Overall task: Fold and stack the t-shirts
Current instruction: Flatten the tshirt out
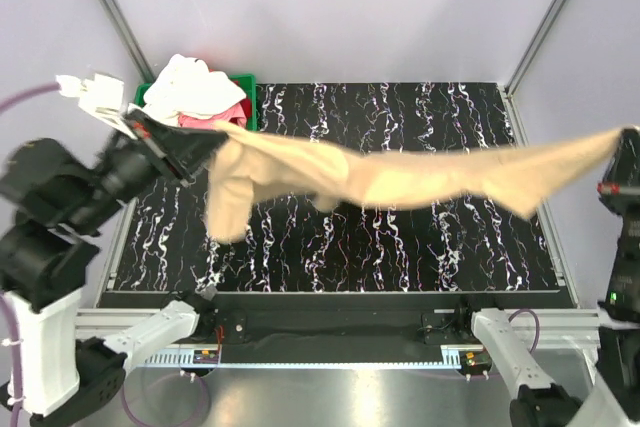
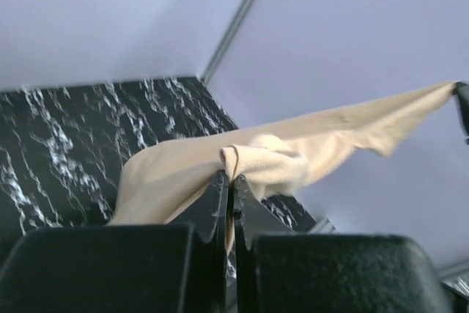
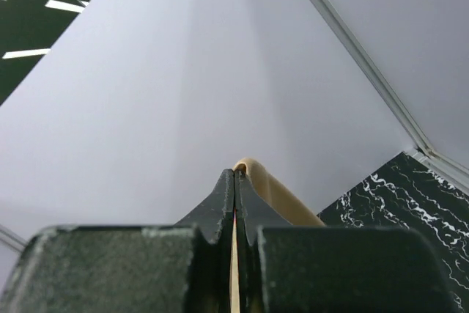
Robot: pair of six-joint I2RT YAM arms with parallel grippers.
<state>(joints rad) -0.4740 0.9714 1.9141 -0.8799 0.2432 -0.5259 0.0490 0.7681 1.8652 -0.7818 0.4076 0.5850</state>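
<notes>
Marbled table (image 1: 400,247) lies below the tan shirt (image 1: 400,177), stretched in mid-air between the arms. Both the left gripper (image 2: 231,177) and right gripper (image 3: 235,174) clamp a shirt edge, fingers closed tight. One white shirt (image 1: 190,87) and pink shirt (image 1: 226,115) sit in the far-left bin (image 1: 248,95).

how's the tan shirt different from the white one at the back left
The tan shirt is stretched out in the air above the table; the white shirt sits bunched up in the green bin. The tan shirt is pinched at both ends by the left claw and the right claw; nothing grips the white shirt. Both are soft, plain fabric.
</notes>
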